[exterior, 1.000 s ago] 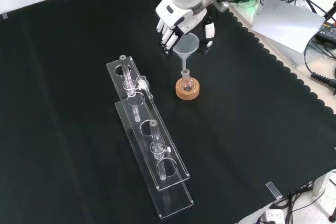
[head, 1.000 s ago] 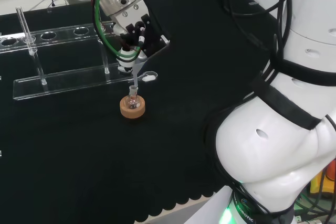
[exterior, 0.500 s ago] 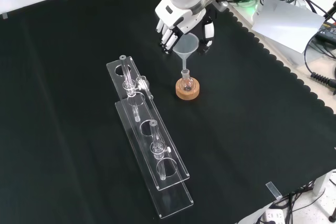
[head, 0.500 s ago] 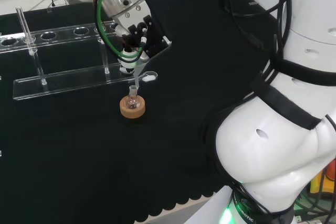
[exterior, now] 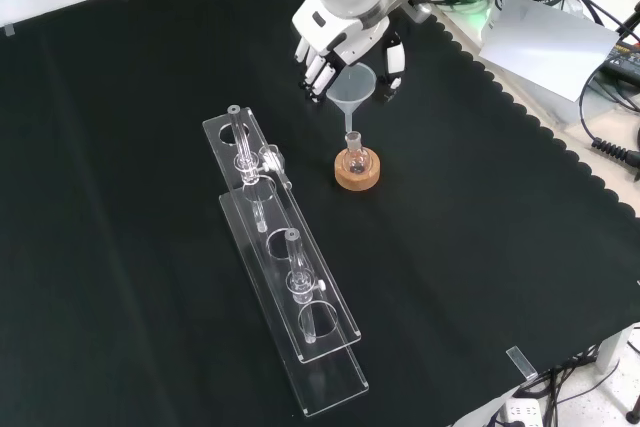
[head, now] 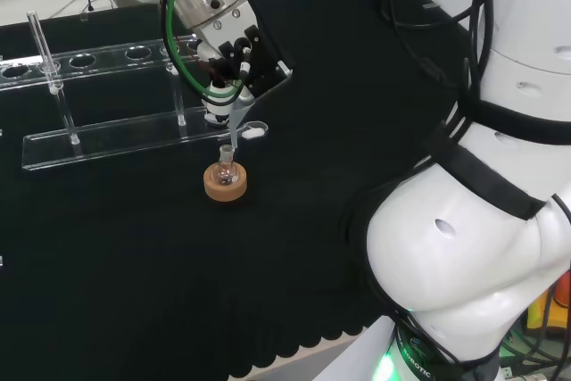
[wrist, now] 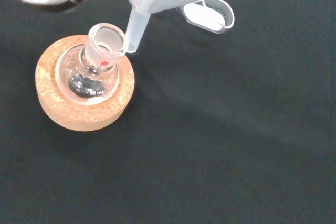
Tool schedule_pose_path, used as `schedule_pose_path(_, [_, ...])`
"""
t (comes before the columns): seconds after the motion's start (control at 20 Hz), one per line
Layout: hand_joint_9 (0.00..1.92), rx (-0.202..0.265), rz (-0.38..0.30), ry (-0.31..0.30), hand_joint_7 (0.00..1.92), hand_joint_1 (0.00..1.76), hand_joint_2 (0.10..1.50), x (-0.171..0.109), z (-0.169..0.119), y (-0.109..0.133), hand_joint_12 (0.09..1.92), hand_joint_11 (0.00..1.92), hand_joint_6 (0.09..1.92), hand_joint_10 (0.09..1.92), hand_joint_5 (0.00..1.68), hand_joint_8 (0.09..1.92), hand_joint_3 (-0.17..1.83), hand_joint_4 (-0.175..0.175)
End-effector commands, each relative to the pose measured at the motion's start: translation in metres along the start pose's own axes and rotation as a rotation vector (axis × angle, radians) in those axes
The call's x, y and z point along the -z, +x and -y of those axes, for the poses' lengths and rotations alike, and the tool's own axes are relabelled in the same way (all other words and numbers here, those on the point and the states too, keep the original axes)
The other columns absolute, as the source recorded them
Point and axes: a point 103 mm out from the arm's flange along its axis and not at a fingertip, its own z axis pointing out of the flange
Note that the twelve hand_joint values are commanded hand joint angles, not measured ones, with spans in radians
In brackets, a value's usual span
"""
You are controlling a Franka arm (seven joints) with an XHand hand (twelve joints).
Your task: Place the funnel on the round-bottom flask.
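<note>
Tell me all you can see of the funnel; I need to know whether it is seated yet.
The funnel is translucent whitish plastic, a wide cone over a narrow stem. The hand holds it by the cone, roughly upright. In the wrist view its stem tip lies at the rim of the round-bottom flask, which sits on a cork ring; the tip looks not yet inside the neck, so it is not seated.

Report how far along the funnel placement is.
Done: the robot hand has the funnel lifted above the round-bottom flask on its cork ring. In hand: aligning; in the wrist view the stem tip sits beside the neck rim, not inside. Left: insert the stem, then release.
</note>
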Motion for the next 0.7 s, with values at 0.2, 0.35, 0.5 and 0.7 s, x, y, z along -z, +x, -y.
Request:
schedule_pose_path(0.2, [1.19,-0.008,0.016,0.004,0.79,0.90,0.67,0.003,-0.005,0.011,1.20,0.79,0.86,0.53,0.73,0.69,0.81,-0.003])
schedule_pose_path(0.35, [1.19,0.004,-0.001,-0.007,0.79,0.90,0.67,0.002,-0.005,0.008,1.20,0.79,0.86,0.53,0.73,0.69,0.81,-0.003])
schedule_pose_path(0.5, [1.19,0.017,0.003,-0.010,0.79,0.90,0.67,0.001,-0.005,0.006,1.20,0.79,0.86,0.53,0.73,0.69,0.81,-0.003])
schedule_pose_path(0.7, [1.19,-0.007,0.034,0.012,0.79,0.90,0.67,0.004,-0.005,0.020,1.20,0.79,0.86,0.53,0.73,0.69,0.81,-0.003])
